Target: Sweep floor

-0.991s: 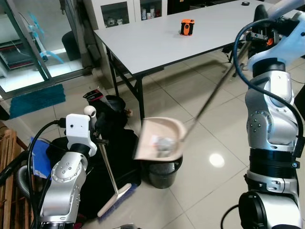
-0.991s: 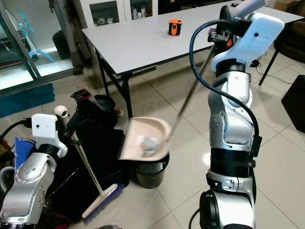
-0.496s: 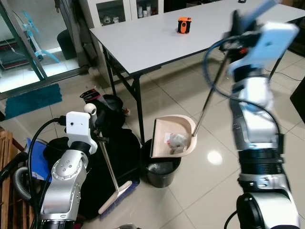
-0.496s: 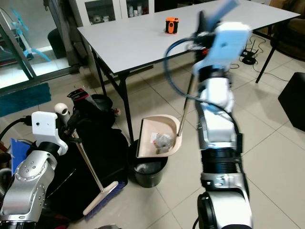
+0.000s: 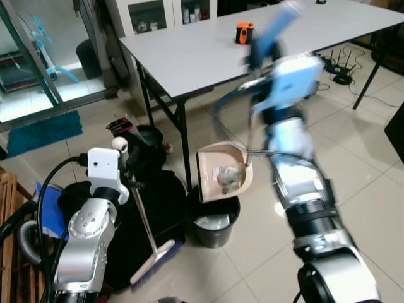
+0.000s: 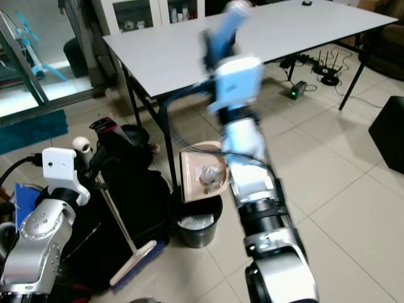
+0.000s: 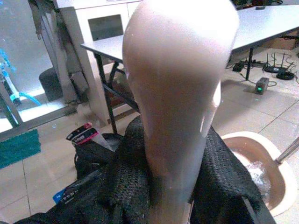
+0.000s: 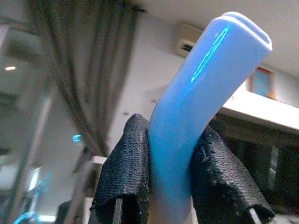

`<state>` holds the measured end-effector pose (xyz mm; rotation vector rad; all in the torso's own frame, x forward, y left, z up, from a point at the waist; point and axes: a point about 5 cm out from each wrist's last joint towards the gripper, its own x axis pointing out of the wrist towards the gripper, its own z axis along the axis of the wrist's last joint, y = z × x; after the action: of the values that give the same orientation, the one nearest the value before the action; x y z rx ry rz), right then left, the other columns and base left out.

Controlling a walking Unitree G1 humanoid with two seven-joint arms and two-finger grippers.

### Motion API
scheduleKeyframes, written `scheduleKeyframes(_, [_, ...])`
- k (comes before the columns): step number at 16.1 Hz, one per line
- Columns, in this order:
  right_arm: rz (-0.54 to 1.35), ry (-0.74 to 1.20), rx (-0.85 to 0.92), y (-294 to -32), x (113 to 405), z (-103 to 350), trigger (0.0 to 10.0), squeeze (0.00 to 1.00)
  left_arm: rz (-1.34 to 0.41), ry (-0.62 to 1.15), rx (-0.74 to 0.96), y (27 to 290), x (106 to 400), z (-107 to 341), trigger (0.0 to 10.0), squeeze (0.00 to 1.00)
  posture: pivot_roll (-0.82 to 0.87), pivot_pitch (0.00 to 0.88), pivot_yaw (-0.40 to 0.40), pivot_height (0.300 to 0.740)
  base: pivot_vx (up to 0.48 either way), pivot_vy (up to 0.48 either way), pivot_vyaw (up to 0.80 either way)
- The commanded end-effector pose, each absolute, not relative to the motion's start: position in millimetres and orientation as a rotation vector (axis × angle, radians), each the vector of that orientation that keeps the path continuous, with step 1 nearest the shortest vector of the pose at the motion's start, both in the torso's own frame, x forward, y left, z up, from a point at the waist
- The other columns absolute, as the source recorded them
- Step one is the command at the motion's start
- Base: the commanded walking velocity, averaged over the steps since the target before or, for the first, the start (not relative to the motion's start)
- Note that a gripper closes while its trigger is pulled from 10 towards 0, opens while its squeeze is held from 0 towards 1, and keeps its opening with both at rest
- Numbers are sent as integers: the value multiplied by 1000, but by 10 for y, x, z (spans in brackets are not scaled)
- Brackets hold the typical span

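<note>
Dustpan (image 5: 224, 172), beige, nearly level with debris (image 5: 228, 178) inside, hangs straight above black bin (image 5: 213, 219). Right gripper (image 8: 170, 154) clamps the dustpan's blue handle (image 8: 198, 93) well above the pan. Left gripper (image 7: 180, 179) closed on the pale broom handle (image 7: 177, 84); broom head (image 5: 151, 264) rests on floor below it, beside bin.

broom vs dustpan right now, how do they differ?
The broom leans with its bristles on the floor; the dustpan is raised and held over the black bin. The broom's grip is cream, in the left gripper; the dustpan's is blue, in the right gripper. Only the dustpan carries debris. Both are long-handled.
</note>
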<state>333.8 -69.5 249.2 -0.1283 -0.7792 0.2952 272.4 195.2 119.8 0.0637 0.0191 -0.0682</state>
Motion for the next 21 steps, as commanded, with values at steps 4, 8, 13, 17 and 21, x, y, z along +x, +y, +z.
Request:
scheduleKeyframes(4, [436,-893,-203,-413,3191,2489,10000,0,-58,-13,85,1987,2733,1288,10000,0,68,0,73,740,0,0,0])
scheduleKeyframes(8, [579,-869,-294,-217,3111,2309,10000,0,-62,-13,86,1984,2741,1285,10000,0,67,0,73,740,0,0,0])
scheduleKeyframes(13, [665,-845,-345,-105,3049,2160,10000,0,-67,-14,86,1979,2751,1284,10000,0,67,0,73,740,0,0,0])
scheduleKeyframes(17, [665,-843,-360,-90,3049,2143,10000,0,-68,-15,87,1982,2754,1282,10000,0,69,0,73,740,0,0,0])
scheduleKeyframes(21, [651,-804,-394,-136,3106,2117,10000,0,-76,-16,89,1965,2768,1280,10000,0,65,0,75,740,0,0,0])
